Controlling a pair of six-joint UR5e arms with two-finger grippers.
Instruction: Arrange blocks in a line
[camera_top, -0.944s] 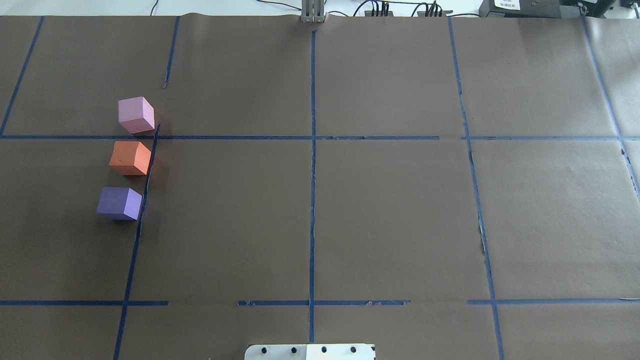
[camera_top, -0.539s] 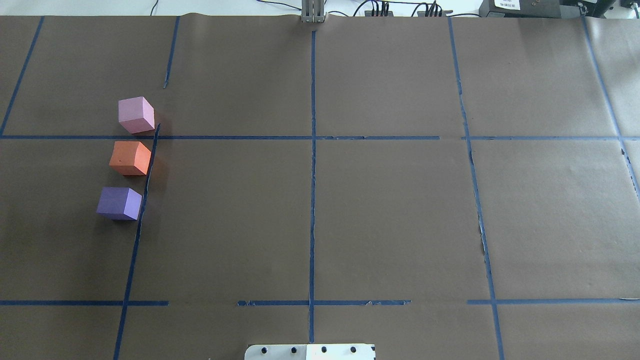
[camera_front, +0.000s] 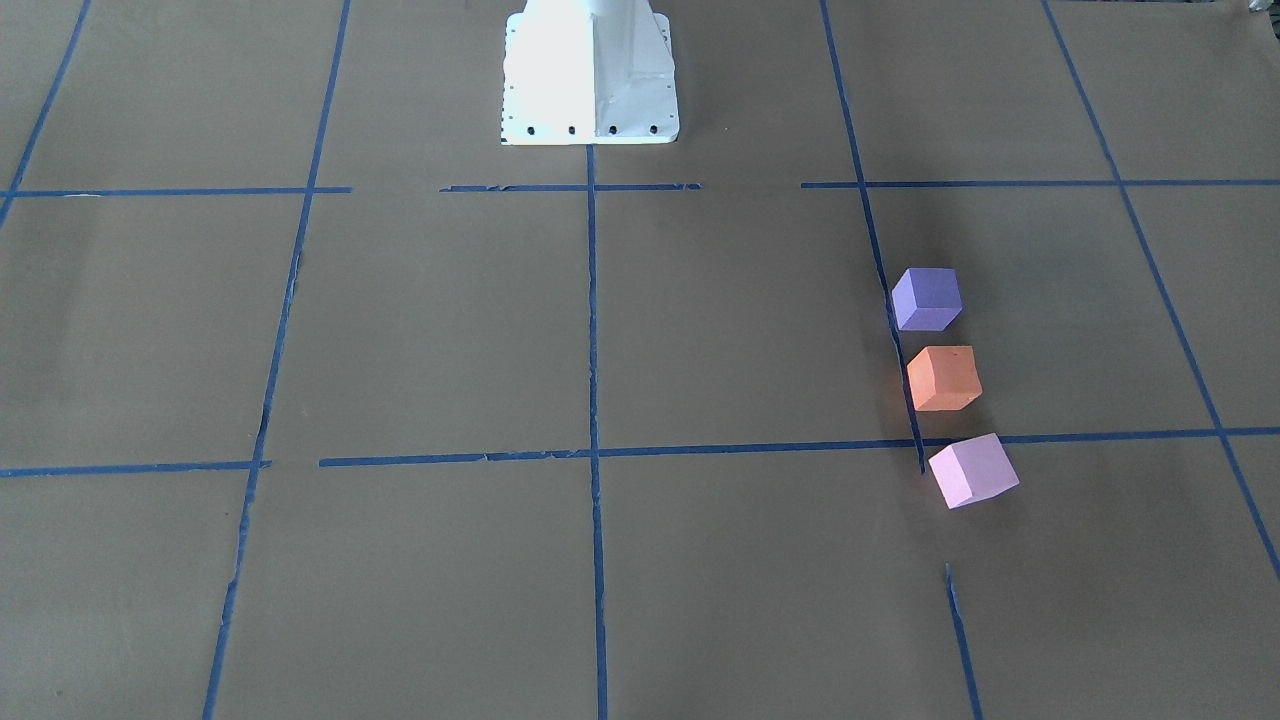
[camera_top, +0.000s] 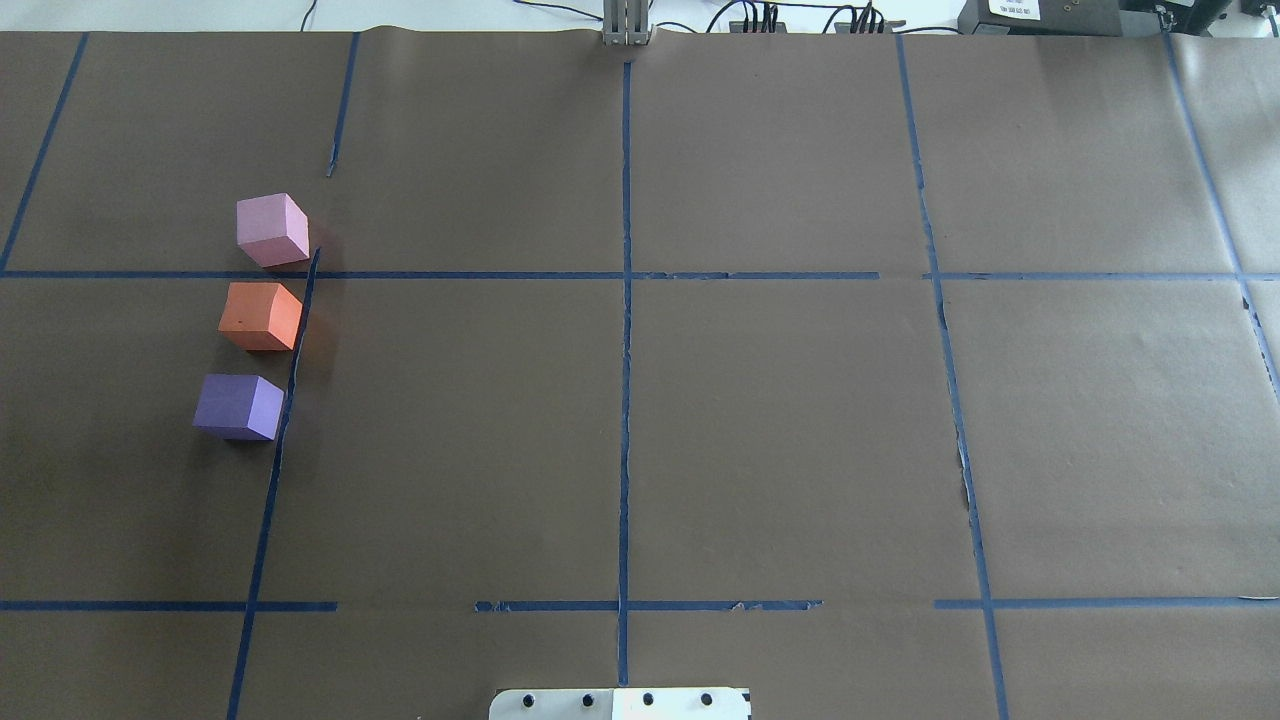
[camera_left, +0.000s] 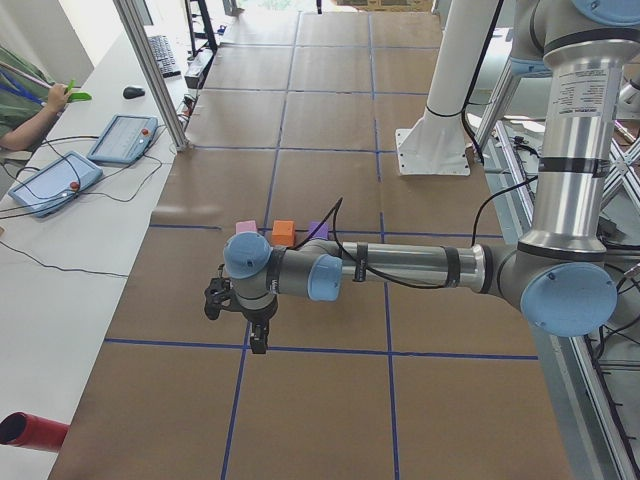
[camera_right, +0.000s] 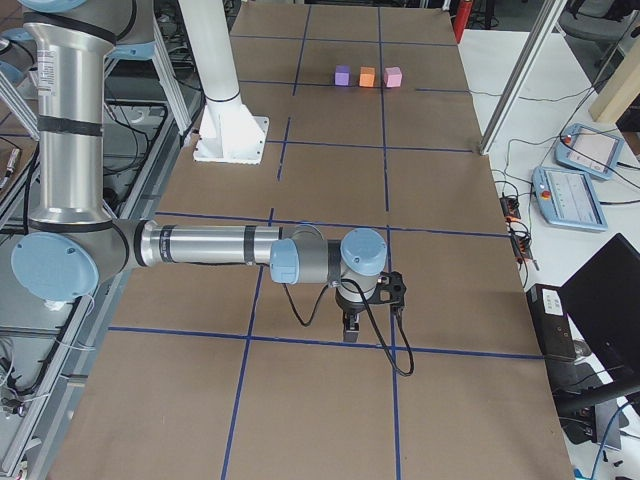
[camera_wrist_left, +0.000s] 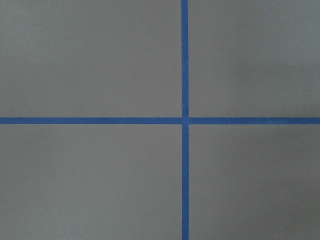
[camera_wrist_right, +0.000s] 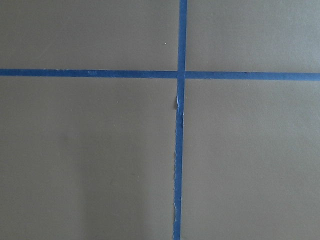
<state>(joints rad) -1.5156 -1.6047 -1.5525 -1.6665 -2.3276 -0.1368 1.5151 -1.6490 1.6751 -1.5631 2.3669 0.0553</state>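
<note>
Three blocks stand in a near-straight row beside a blue tape line on the table's left part: pale pink block (camera_top: 272, 230), orange block (camera_top: 260, 316), violet-purple block (camera_top: 238, 406), with small gaps between them. They also show in the front view: purple (camera_front: 927, 299), orange (camera_front: 944, 378), pink (camera_front: 972, 470). My left gripper (camera_left: 258, 340) shows only in the exterior left view, pointing down, away from the blocks. My right gripper (camera_right: 352, 330) shows only in the exterior right view, far from the blocks (camera_right: 367, 76). I cannot tell whether either is open or shut. Both wrist views show only paper and tape.
Brown paper with a blue tape grid covers the table. The white robot base (camera_front: 590, 80) stands at the near middle edge (camera_top: 620, 704). Teach pendants lie on side tables (camera_left: 122, 138) (camera_right: 570, 195). An aluminium post (camera_left: 150, 70) stands at the far edge.
</note>
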